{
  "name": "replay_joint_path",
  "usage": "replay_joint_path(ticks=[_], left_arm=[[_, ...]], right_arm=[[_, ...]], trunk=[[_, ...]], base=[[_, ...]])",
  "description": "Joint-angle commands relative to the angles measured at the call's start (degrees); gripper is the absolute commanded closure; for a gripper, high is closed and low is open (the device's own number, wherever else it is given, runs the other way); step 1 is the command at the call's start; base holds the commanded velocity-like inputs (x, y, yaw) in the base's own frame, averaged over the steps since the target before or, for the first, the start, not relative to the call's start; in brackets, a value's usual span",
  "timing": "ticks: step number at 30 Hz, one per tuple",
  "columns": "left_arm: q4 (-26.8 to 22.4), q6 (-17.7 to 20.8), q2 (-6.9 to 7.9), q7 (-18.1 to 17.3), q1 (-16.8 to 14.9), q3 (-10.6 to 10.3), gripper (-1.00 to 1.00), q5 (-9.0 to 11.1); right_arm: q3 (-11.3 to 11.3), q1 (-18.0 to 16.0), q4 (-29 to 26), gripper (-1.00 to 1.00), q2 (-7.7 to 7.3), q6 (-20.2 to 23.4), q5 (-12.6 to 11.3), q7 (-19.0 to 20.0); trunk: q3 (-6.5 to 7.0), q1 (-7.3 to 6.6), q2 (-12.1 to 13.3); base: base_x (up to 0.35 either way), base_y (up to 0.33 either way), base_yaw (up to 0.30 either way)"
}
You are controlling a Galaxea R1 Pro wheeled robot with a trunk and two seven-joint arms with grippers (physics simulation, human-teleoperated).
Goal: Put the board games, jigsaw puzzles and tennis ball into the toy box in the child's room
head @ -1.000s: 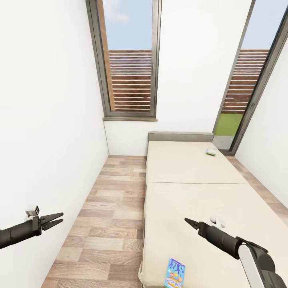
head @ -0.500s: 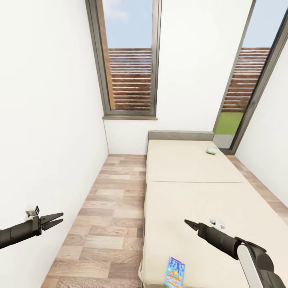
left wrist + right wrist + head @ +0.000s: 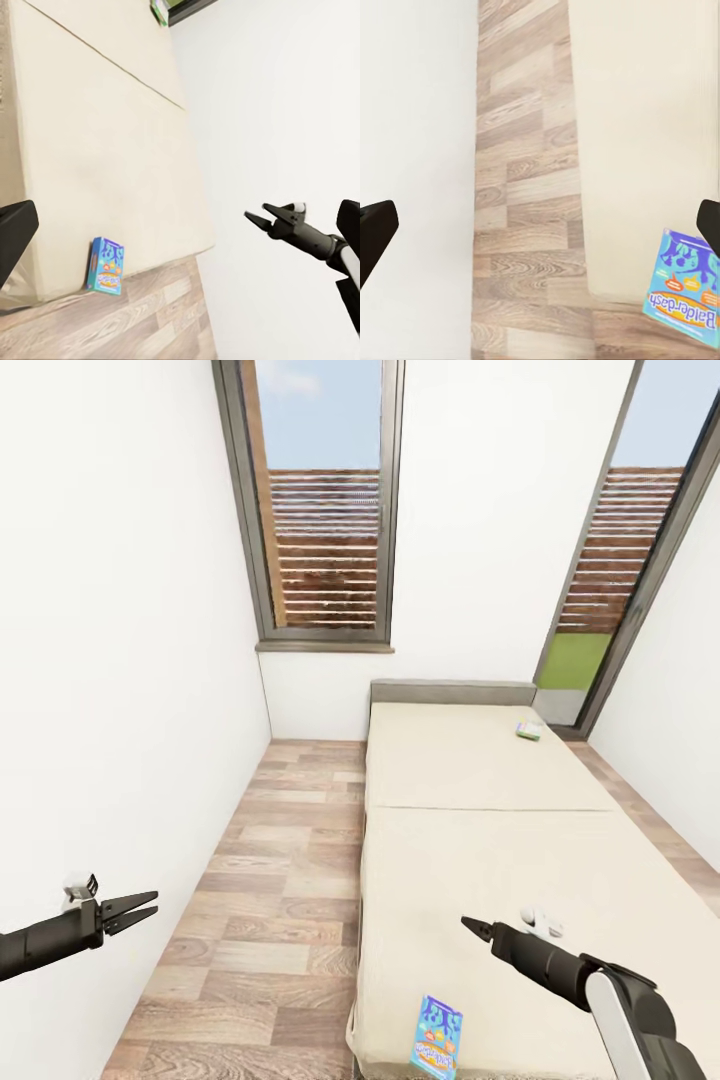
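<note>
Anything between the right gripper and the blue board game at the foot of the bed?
Nothing visible: the right gripper hangs above bare mattress of the bed, and the blue board game lies uncovered at the near edge.

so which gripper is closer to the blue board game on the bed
Right. The right gripper hangs over the bed just beyond the blue board game; the left gripper is across the floor, by the wall.
</note>
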Motion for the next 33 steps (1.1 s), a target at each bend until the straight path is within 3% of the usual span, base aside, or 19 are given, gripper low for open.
replay_joint_path(ticks=[1,33], left_arm=[[-0.02,0.62,0.04,-0.28,-0.04,0.01,-1.00,-0.05],[-1.27,0.60,-0.09,0.05,-0.04,-0.07,-1.00,-0.05]], right_arm=[[-0.06,-0.04,0.15,-1.00,0.02,0.29,0.25,0.13],[0.00,-0.19,3.30,-1.00,0.18,0.20,0.54,-1.77]], trunk=[[-0.22,0.03,-0.13],[-3.18,0.03,-0.13]], base=[[0.000,0.000,0.000],[0.000,0.000,0.000]])
